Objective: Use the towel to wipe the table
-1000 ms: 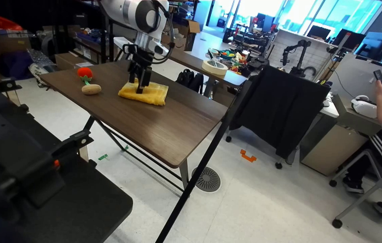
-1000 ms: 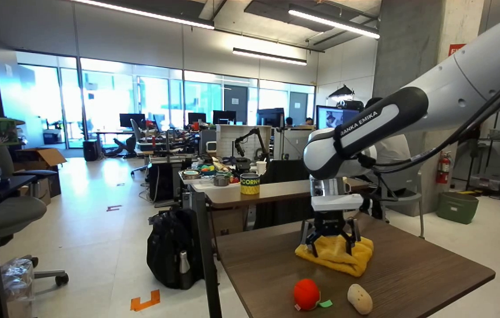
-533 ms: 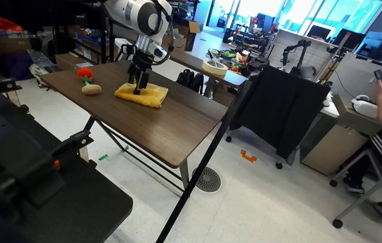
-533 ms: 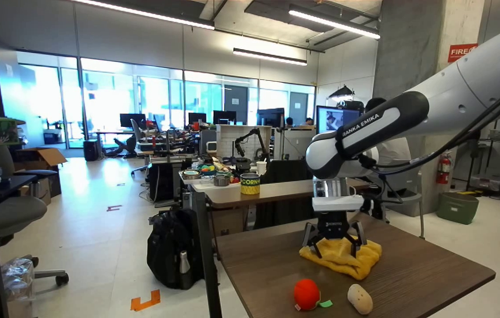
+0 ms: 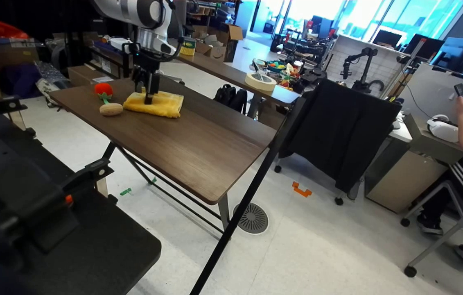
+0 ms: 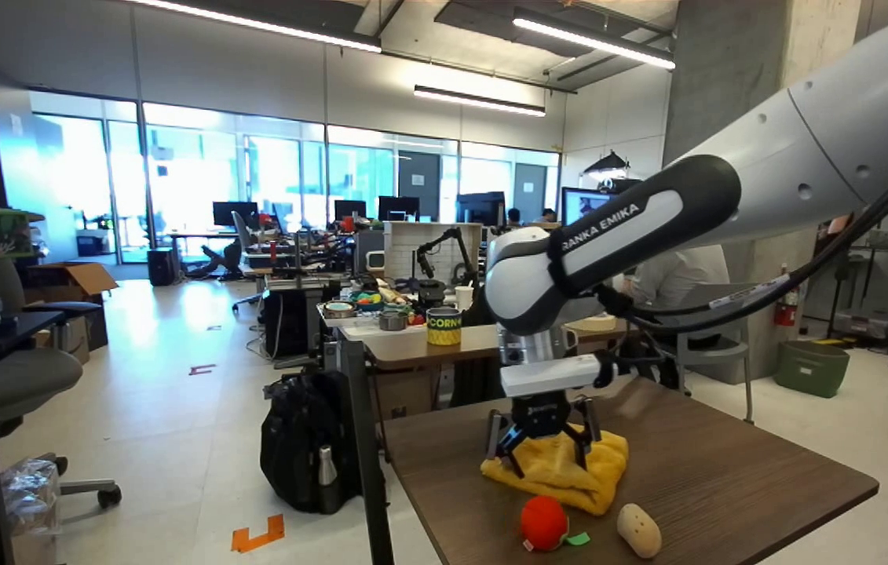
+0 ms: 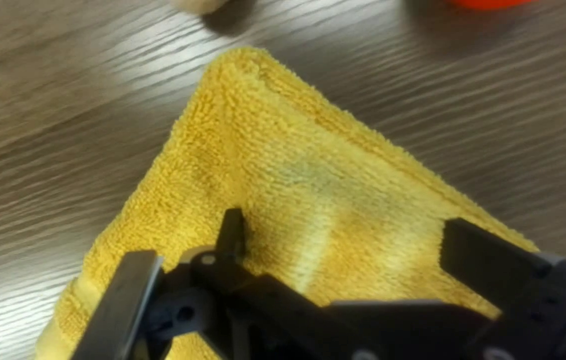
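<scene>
Well, brown table (image 6: pixel 714 463) in cluttered room (image 6: pixel 145 439).

arm (image 6: pixel 679 216) angled down, fingers (image 7: pixel 483 262) spread wide, pointing downward

In both exterior views: 1 yellow towel (image 6: pixel 557 475), 1 desk (image 6: pixel 726 479) under it, 1 red round object (image 6: pixel 545 523), 1 tan rounded object (image 6: pixel 639 531). Clock centred on the towel, in an exterior view: red one between 6 and 7 o'clock, tan one at 4. Clock centred mid-view, same view: 3 ceiling light strips (image 6: pixel 479 100), 11 to 1 o'clock; 1 green bin (image 6: pixel 813 369), between 3 and 4; 1 silver bottle (image 6: pixel 327 479), 7.
</scene>
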Robot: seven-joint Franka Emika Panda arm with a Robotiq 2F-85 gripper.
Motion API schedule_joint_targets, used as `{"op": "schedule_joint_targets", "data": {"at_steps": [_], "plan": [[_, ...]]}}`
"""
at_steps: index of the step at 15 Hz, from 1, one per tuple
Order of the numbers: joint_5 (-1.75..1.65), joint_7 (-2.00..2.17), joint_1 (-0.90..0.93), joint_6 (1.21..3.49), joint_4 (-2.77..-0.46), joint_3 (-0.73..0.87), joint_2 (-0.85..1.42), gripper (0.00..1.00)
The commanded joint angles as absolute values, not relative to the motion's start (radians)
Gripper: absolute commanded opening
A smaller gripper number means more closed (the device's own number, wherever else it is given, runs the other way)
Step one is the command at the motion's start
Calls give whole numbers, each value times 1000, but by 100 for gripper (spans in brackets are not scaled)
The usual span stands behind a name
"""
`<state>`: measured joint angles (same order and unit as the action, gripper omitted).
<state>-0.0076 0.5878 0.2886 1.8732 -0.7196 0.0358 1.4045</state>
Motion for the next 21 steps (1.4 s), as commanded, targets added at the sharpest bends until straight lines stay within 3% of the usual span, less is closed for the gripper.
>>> {"op": "schedule_joint_targets", "data": {"at_steps": [1, 4, 5, 8, 14, 21], "plan": [[-40, 646, 408, 1852, -590, 38, 1476, 100], [-60, 755, 491, 1842, -531, 55, 1508, 100], [-45, 699, 388, 1899, -626, 74, 1450, 100], [-29, 819, 363, 1887, -628, 122, 1449, 100], [-4, 833, 105, 1832, -619, 148, 1449, 100], [-14, 827, 95, 1863, -627, 143, 1452, 100]]}}
